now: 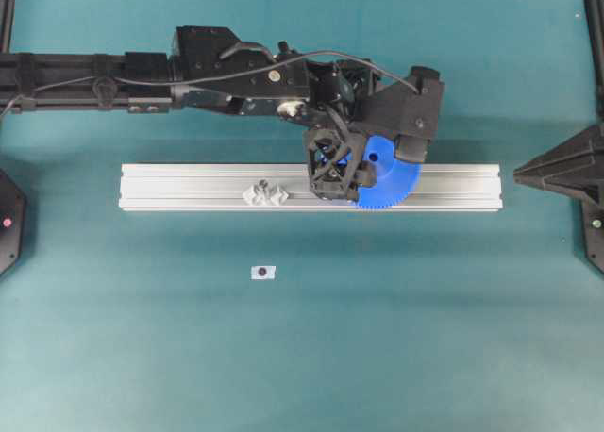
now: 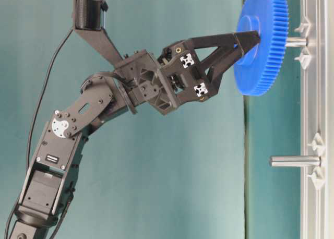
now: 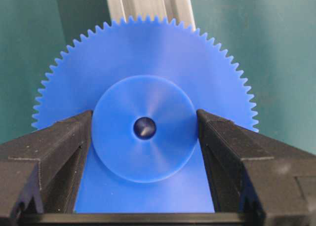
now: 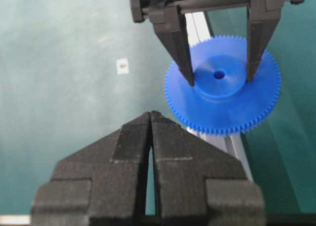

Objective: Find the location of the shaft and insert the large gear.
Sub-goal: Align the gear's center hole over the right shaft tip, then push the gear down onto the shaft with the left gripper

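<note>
The large gear (image 1: 392, 182), a bright blue toothed wheel, hangs over the aluminium rail (image 1: 189, 187). My left gripper (image 3: 144, 132) is shut on its raised hub, one finger on each side. From table level the gear (image 2: 266, 40) sits on the end of the shaft (image 2: 296, 41), with a gap left to the rail (image 2: 313, 93). A pale glint shows inside the centre hole in the left wrist view. My right gripper (image 4: 150, 112) is shut with nothing in it, a little way off from the gear (image 4: 222, 107) along the rail. From overhead the right gripper (image 1: 517, 174) is at the right edge.
A twin pin (image 2: 295, 160) rises bare from clear mounts (image 1: 266, 193) further left on the rail. A small white tag with a dark dot (image 1: 263, 273) lies on the teal table in front of the rail. The left arm (image 1: 236, 74) stretches across the back.
</note>
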### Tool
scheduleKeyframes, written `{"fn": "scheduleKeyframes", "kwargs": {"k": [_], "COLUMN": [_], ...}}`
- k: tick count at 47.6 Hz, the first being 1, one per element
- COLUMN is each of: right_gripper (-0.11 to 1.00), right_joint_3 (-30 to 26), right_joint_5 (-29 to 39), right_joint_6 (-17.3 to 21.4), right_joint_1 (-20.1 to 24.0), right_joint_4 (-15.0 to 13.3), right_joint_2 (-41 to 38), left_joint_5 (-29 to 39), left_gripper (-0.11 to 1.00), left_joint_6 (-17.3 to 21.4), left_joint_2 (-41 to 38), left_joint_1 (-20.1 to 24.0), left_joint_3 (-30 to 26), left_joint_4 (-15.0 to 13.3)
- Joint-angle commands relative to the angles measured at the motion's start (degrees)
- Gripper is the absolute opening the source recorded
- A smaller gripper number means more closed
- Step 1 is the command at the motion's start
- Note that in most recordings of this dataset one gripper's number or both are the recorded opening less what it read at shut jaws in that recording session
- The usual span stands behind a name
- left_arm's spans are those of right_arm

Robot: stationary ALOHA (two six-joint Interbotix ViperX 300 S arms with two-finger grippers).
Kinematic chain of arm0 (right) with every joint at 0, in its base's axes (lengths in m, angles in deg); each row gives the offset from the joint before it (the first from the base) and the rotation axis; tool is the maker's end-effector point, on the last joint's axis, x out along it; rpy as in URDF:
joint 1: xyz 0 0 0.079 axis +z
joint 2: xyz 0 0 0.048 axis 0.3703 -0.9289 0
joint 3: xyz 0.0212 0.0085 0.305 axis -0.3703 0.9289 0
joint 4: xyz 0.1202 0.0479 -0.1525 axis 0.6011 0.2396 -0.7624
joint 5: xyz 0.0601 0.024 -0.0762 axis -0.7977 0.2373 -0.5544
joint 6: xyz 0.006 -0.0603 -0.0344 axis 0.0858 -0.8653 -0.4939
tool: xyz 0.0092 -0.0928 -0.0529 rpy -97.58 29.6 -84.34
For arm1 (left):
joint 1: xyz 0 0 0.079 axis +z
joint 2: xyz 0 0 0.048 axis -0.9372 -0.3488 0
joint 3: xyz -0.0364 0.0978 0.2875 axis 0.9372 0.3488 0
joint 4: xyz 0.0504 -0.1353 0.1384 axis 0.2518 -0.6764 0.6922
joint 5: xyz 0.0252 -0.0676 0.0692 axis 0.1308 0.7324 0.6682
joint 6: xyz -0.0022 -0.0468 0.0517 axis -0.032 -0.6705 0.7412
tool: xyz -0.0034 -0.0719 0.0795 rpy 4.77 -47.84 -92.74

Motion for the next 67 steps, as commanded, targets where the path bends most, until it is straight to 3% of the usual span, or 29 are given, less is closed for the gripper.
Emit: {"fn": "scheduleKeyframes", "kwargs": {"k": [1,26,40,52,67], "right_gripper": [0.05,0.05,0.05,0.05,0.05], "right_joint_3": [-0.5,-0.6,-0.6,-0.6,-0.5], "right_joint_5": [-0.3,-0.3,-0.3,-0.3,-0.3], "right_joint_6": [0.6,0.6,0.6,0.6,0.6], "right_joint_1": [-0.1,-0.1,-0.1,-0.1,-0.1], "right_joint_4": [0.0,-0.1,0.0,0.0,0.0], "right_joint_2": [-0.3,-0.3,-0.3,-0.2,-0.3], "left_joint_5": [0.2,-0.3,-0.5,-0.4,-0.1], "left_gripper": [0.72,0.72,0.85,0.85,0.85], "left_joint_6": [0.5,0.4,0.1,0.0,-0.3], "left_joint_2": [2.3,2.1,1.1,0.8,-0.5], "left_joint_1": [0.9,1.0,0.7,0.6,-2.3], "left_joint_3": [-0.4,-0.1,-1.6,-3.1,-3.6], "left_joint_4": [0.1,0.2,0.2,0.2,0.1]}}
